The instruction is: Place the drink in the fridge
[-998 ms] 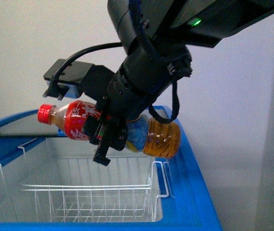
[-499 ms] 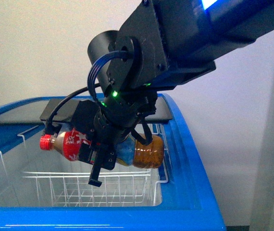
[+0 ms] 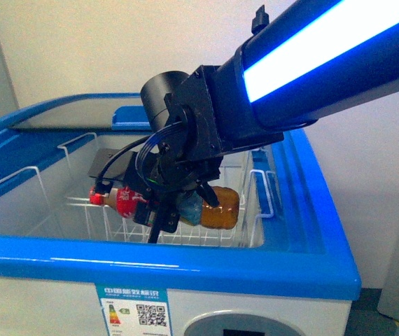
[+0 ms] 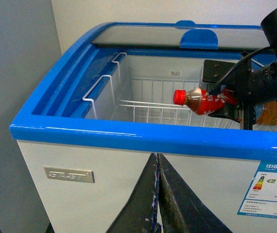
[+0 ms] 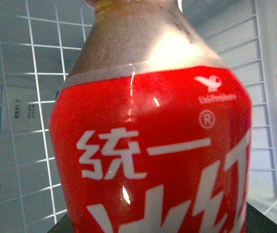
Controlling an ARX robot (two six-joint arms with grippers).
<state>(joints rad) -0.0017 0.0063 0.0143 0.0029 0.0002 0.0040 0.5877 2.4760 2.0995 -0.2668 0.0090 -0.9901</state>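
Drink (image 3: 220, 208) hangs inside the fridge (image 3: 185, 269), middle hidden by the clamping right gripper (image 3: 159, 218); left gripper (image 4: 157, 159) pinched closed.

Held the right arm (image 3: 311, 63) slanting downward, wrist bent, right gripper (image 3: 159, 213) clamped across the drink (image 3: 220, 208) at its middle. Held the left gripper (image 4: 157, 160) apart, fingers pressed together.

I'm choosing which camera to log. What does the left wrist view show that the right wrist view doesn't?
Only the left wrist view: the blue rim of the fridge, the drink whole with its red cap, the right gripper clamped on it, and the shut left gripper. Only the right wrist view: the white print on the red label, close up. Both: the drink with the white wire basket behind it.
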